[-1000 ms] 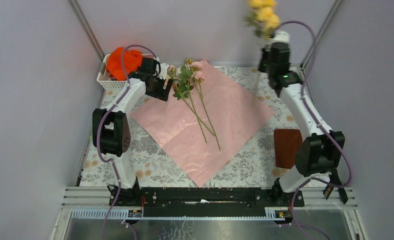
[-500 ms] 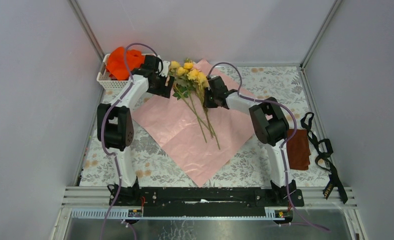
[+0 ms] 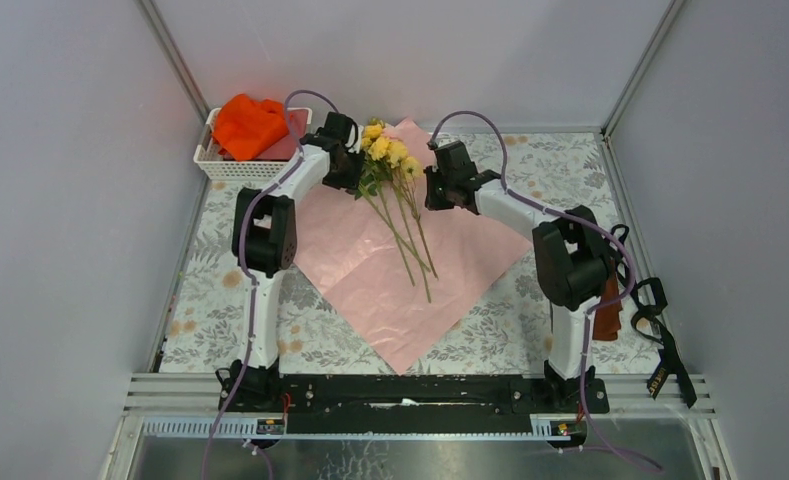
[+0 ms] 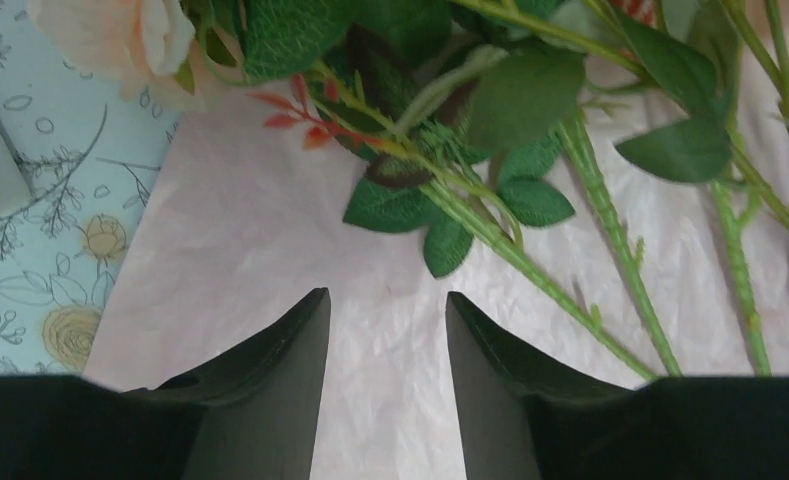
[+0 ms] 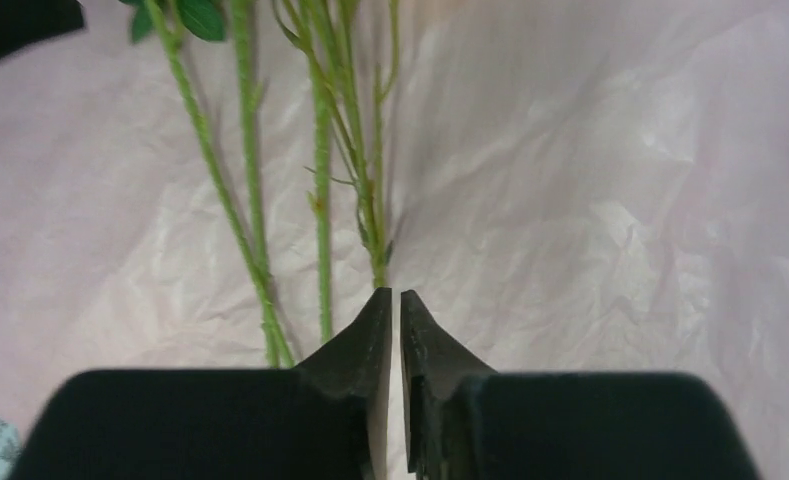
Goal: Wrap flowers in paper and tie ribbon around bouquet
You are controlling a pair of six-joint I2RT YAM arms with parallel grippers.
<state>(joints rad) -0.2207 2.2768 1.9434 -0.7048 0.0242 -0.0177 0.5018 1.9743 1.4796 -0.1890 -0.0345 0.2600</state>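
Flowers [image 3: 386, 152] now lie bunched on paper [image 3: 370, 272], right claw [image 5: 391, 296] lowered beside.

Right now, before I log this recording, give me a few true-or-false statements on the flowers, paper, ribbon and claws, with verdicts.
1. The flowers lie on the pink paper, which is spread flat. True.
2. The left claw grips a stem. False: it is open, with nothing between its fingers.
3. The orange cloth sits in the white basket. True.
4. The black ribbon is tied round the stems. False: it lies loose at far right, apart from the flowers.
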